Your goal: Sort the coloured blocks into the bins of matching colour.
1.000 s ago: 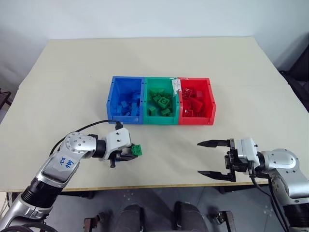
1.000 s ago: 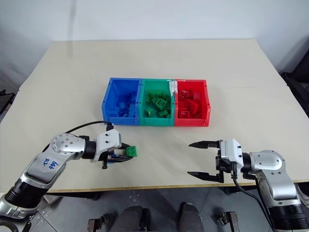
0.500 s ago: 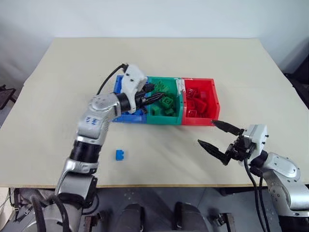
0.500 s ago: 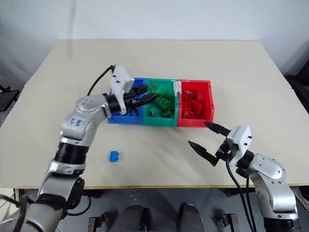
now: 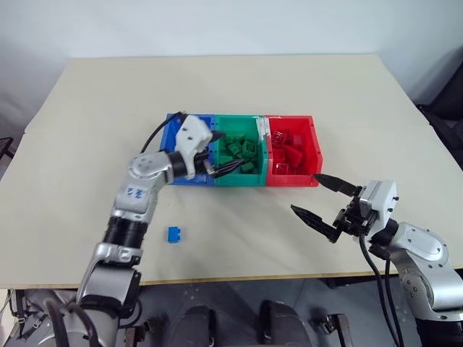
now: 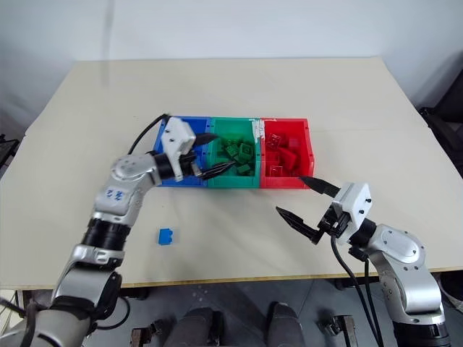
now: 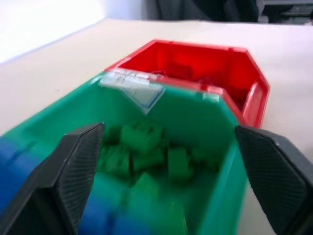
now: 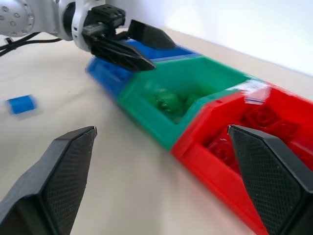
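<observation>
- The bins [image 5: 242, 152] sit joined in a row mid-table: blue bin [image 5: 176, 171], green bin [image 5: 239, 153], red bin [image 5: 292, 152], going from the robot's left to its right. They are glossy hard plastic with straight walls and open tops.
- The green blocks [image 5: 239, 150] lie piled in the green bin, the red blocks [image 5: 289, 153] in the red one; all are small studded bricks.
- One blue block [image 5: 174, 233] lies alone on the bare table, well apart from the bins on the near side.
- The left gripper [image 5: 223, 151] hovers over the seam between the blue and green bins, its black fingers spread wide and holding nothing.
- The left wrist view looks straight into the green bin and adds a pale label [image 7: 132, 88] on the rim between green and red.
- The right gripper [image 5: 324, 202] hangs over the table near the red bin's front corner, jaws wide apart and empty; its ribbed pads [image 8: 68, 169] show in the right wrist view.
- The table [image 5: 108, 101] is matte, pale beige.
</observation>
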`<move>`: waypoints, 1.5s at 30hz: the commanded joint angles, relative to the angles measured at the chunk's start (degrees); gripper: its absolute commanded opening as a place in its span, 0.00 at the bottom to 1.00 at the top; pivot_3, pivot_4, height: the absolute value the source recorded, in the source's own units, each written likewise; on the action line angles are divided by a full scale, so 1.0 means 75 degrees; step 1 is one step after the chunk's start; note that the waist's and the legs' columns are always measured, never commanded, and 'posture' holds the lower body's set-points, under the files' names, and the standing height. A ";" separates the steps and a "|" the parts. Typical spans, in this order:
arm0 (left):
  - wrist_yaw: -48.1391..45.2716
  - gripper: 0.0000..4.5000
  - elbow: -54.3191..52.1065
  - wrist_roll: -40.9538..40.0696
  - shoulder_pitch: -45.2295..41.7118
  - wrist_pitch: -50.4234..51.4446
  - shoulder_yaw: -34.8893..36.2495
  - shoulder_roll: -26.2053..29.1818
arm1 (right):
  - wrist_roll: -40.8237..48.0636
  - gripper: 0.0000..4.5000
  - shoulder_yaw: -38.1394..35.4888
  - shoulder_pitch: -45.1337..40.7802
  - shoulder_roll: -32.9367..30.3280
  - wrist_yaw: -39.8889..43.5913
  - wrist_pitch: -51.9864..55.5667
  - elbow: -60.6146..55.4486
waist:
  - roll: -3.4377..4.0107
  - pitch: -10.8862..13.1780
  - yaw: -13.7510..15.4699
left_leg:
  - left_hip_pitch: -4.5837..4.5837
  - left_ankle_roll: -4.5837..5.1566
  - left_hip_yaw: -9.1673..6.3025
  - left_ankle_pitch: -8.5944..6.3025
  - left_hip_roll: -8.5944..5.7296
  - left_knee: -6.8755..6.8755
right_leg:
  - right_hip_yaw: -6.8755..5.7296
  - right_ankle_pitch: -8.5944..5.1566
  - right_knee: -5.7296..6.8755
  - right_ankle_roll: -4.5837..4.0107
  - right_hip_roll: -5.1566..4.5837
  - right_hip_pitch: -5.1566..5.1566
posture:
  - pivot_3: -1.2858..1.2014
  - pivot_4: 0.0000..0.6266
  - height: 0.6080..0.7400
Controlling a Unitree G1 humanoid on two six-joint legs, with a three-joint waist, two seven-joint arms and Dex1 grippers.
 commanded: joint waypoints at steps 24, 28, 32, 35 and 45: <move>-0.2171 0.99 -0.3087 -0.1229 0.6238 -0.0916 0.2905 0.2812 | -0.0142 1.00 0.1045 -0.1681 -0.0596 0.3842 -0.1005 0.2853 | -0.0001 0.0007 0.0135 | 0.0006 0.0006 0.0010 -0.0054 0.0063 0.0022 | -0.0006 -0.0002 -0.0016 -0.0007 -0.0006 0.0009 | 0.52 0.24 1.00; -0.1582 0.99 -0.3073 -0.0342 0.5127 -0.0428 0.1548 0.2890 | -0.0158 1.00 0.0978 -0.1578 -0.0694 0.3838 -0.0972 0.2796 | 0.0007 0.0006 0.0168 | 0.0006 0.0007 0.0014 -0.0053 0.0058 0.0023 | -0.0004 -0.0002 -0.0012 -0.0007 -0.0005 0.0010 | 0.52 0.24 1.00; -0.1314 0.99 -0.2417 0.0235 0.4321 -0.0336 0.0609 0.2640 | -0.0128 1.00 0.0931 -0.1358 -0.0742 0.3747 -0.0893 0.2490 | 0.0011 0.0004 0.0151 | 0.0006 0.0006 0.0023 -0.0054 0.0057 0.0016 | -0.0005 -0.0002 -0.0009 -0.0007 0.0002 0.0002 | 0.52 0.24 1.00; -0.1562 0.95 -0.2087 0.0381 0.4028 -0.0389 0.0151 0.2671 | -0.0080 1.00 0.0870 -0.1041 -0.0854 0.3592 -0.0677 0.2093 | 0.0011 0.0004 0.0110 | 0.0005 0.0003 0.0036 -0.0056 0.0058 0.0014 | -0.0008 -0.0003 -0.0011 -0.0009 0.0011 -0.0005 | 0.52 0.24 1.00; -0.1942 0.33 -0.1828 -0.0054 0.3817 -0.0315 0.0245 0.2660 | -0.0081 1.00 0.0663 -0.0518 -0.0814 0.3120 -0.0656 0.1653 | 0.0016 0.0001 0.0121 | 0.0016 0.0005 0.0037 -0.0057 0.0069 0.0024 | -0.0006 -0.0003 -0.0005 -0.0009 0.0006 0.0004 | 0.52 0.24 1.00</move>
